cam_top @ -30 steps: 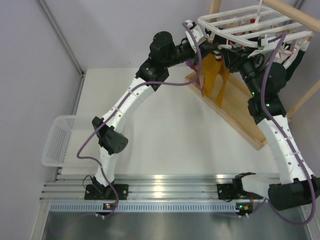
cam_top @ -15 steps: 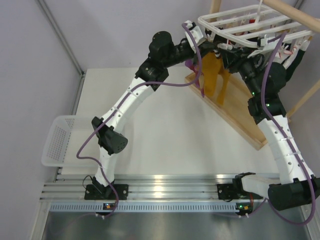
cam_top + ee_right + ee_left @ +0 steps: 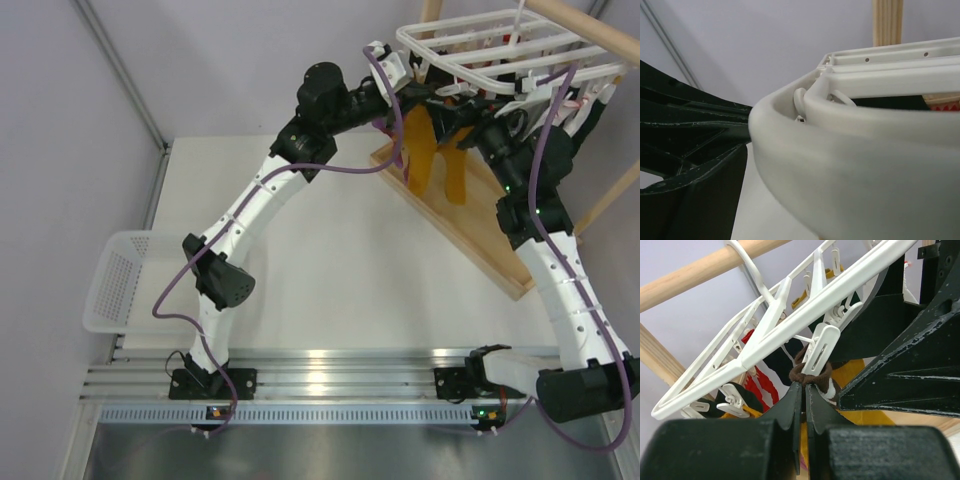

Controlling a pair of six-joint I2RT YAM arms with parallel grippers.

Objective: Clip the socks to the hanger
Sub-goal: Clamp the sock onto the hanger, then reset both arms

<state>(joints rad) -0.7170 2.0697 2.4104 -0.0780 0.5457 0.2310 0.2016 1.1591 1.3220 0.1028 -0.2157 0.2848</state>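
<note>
Pale lilac walls [image 3: 220, 60] closed off the back and left of a white surface [image 3: 330, 270], with a metal rail [image 3: 320, 380] along its near edge. A white mesh basket [image 3: 115, 285] sat at the left edge. A slanted wooden board [image 3: 480, 225] lay at the far right.

Above that board, the hanger [image 3: 500, 45] hung from a wooden rod [image 3: 590, 30]. The mustard socks [image 3: 425, 150] dangled under the hanger's near left corner, between the two arms.

The left pincer [image 3: 804, 386] was clenched, with its tips touching a brown cuff [image 3: 812, 376] held in a white clip [image 3: 820, 352]. I could not tell whether fabric was pinched between them.

The right pincer [image 3: 465, 112] reached under the hanger. The hanger's blurred rim filled its wrist view, but the pincer was released.
</note>
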